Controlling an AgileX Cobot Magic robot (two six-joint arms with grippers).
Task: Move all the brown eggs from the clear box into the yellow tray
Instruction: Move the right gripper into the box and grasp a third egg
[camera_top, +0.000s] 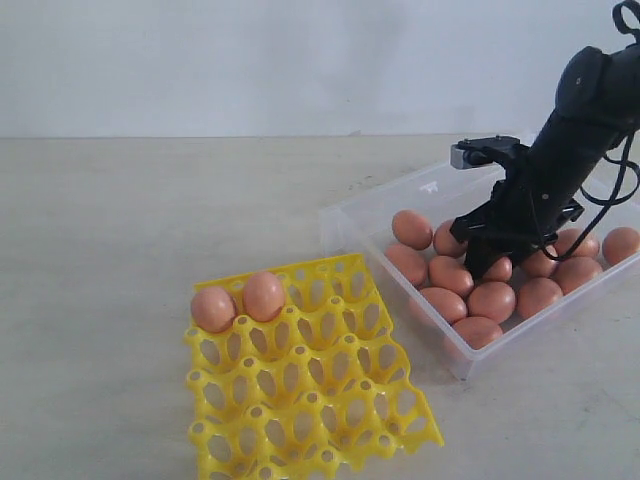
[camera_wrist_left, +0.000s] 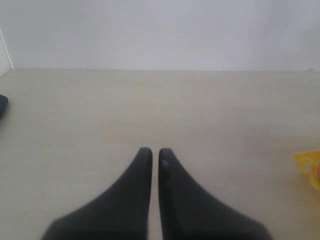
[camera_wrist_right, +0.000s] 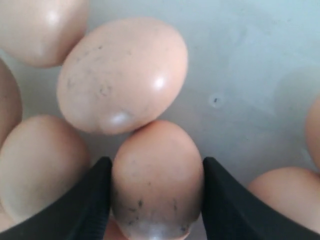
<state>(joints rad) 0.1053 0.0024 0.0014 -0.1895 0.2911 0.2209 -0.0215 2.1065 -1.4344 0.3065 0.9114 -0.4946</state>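
We see the clear box (camera_top: 362, 222) on the right of the table (camera_top: 120, 220), with a cluster of brown eggs (camera_top: 493, 300) lying loose on its floor, many touching one another. The yellow tray (camera_top: 320, 390) sits on the table to the left of the box and nearer to us, its far right corner just beside the box's near left corner. Two eggs stand side by side in the tray's far left cups (camera_top: 213, 308) (camera_top: 263, 295). The other cups that we can see hold nothing.

The right hand (camera_top: 480, 268) reaches down into the box among the eggs. In its wrist view its two dark fingers (camera_wrist_right: 87, 200) lie against opposite sides of one brown egg (camera_wrist_right: 157, 187), so we read it as closed on that egg. The egg is low in the box and touches a larger speckled egg (camera_wrist_right: 122, 75) beyond it.

The left hand (camera_wrist_left: 155, 152) hangs above bare table. Its fingers are almost together, with only a thin slit between them, and they hold nothing. A corner of the tray (camera_wrist_left: 305, 161) shows at the edge of its wrist view.
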